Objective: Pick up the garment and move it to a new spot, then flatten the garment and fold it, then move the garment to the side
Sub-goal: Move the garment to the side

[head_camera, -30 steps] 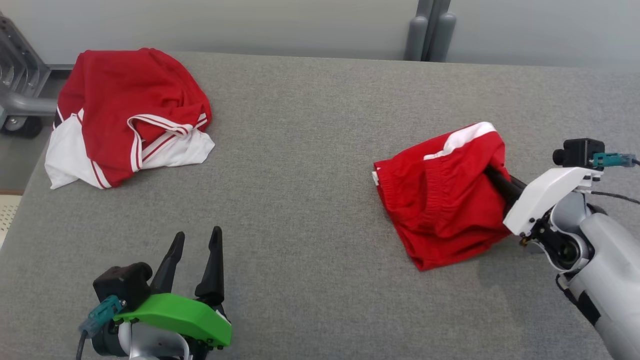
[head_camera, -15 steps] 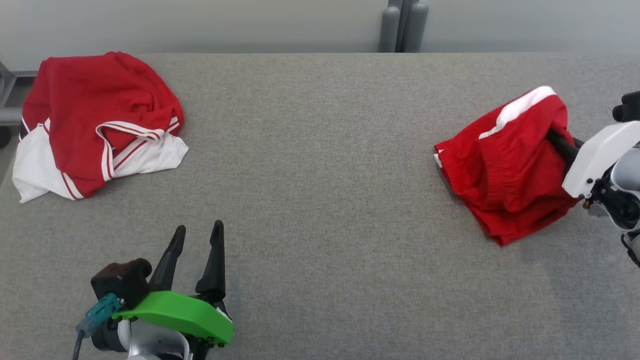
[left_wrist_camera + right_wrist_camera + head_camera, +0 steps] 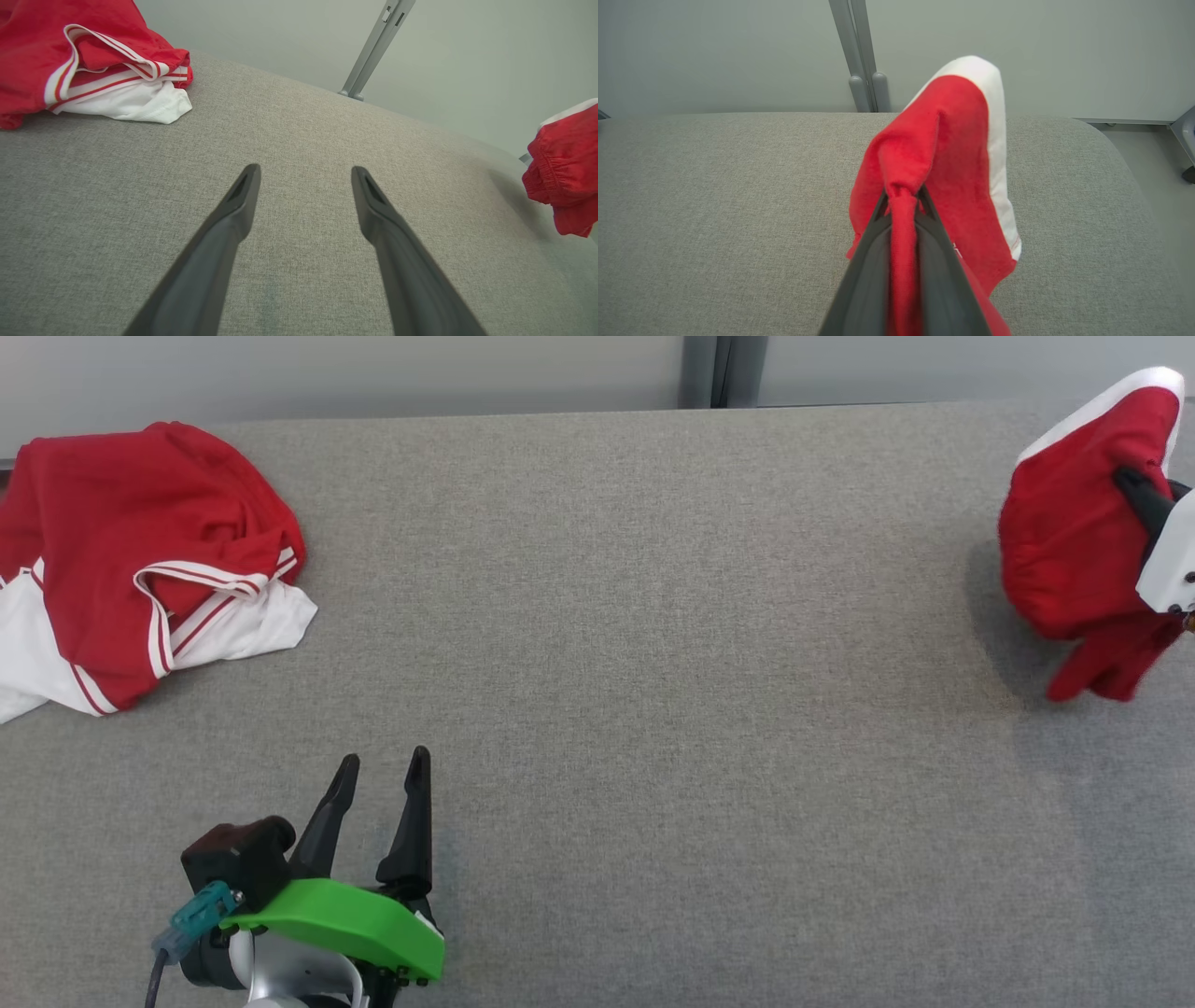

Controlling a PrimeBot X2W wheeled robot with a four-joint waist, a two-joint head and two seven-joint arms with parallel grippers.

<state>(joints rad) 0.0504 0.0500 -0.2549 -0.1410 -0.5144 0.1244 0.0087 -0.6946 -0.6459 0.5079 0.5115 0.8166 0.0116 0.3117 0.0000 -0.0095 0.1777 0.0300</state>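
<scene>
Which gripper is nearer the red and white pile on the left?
Left. The left gripper sits open near that pile; the right gripper is across the table, clamping red shorts.

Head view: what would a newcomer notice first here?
The red shorts with a white stripe come first, bunched and pinched in the shut right gripper at the far right edge of the grey table. Next is the crumpled red and white garment at the table's far left. The green-shelled left gripper sits open and empty at the lower left.
</scene>
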